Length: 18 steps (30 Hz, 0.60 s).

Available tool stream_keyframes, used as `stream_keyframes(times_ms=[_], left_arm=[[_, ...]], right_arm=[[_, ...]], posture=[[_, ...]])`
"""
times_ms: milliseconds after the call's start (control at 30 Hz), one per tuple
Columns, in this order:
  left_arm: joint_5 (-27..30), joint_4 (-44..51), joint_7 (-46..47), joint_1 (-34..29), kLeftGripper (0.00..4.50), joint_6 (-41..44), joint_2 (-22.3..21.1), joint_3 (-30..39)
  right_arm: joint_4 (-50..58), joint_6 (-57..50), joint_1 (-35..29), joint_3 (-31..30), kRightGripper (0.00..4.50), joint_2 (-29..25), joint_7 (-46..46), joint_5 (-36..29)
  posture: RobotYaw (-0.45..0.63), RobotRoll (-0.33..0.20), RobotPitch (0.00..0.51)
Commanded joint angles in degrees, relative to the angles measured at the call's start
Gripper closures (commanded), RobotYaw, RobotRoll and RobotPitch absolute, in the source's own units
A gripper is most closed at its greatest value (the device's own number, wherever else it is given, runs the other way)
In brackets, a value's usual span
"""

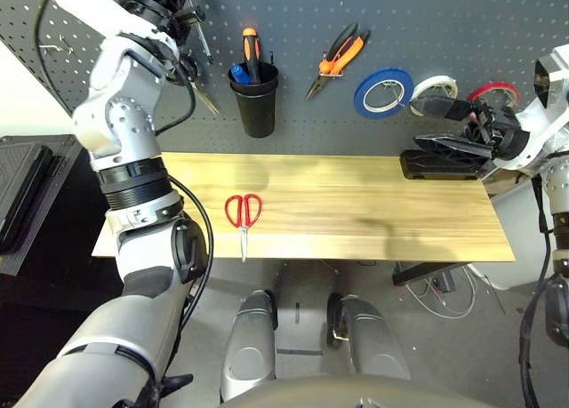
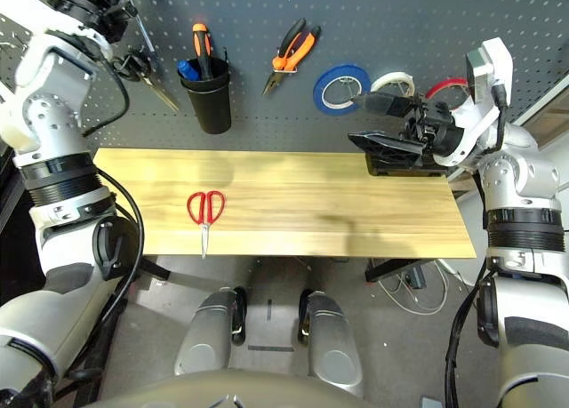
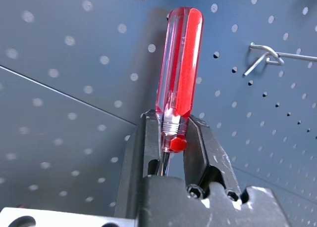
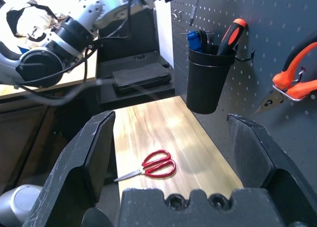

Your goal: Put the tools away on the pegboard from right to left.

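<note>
Translucent red-handled screwdriver pinched in left hand near perforated pegboard; right hand spread wide.

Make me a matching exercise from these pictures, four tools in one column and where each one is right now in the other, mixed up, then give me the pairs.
Things:
1. slim red-handled screwdriver
2. red-handled scissors
3. orange-handled pliers
4. thin red tape ring

Places:
A. hanging on the dark grey perforated pegboard, just left of the blue tape roll
B. flat on the wooden table top
C. clamped in the left gripper
D. on the pegboard at the far right

Pairs: 1-C, 2-B, 3-A, 4-D
</note>
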<state>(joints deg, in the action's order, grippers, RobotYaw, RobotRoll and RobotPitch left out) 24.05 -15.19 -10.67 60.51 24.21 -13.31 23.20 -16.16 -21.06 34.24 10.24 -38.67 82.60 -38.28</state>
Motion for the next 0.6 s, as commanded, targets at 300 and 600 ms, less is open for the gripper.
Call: stream_keyframes(times_ms=[300,600], left_arm=[[-2.8,-11.7,-2.3,0.3,3.76,-12.3,2.4,-5.6],[-6.0,-12.6,-3.5,-3.4,3.76,-15.1,1.6,-9.2]], right_arm=[[5.1,-0.6,-3.7,2.3,0.0,0.1,-2.6,-1.8],[6.8,-1.3,-3.0,3.5,0.0,0.9,-5.1,-3.8]], posture=[[-0.08,0.0,0.112],[-0.08,0.0,0.108]])
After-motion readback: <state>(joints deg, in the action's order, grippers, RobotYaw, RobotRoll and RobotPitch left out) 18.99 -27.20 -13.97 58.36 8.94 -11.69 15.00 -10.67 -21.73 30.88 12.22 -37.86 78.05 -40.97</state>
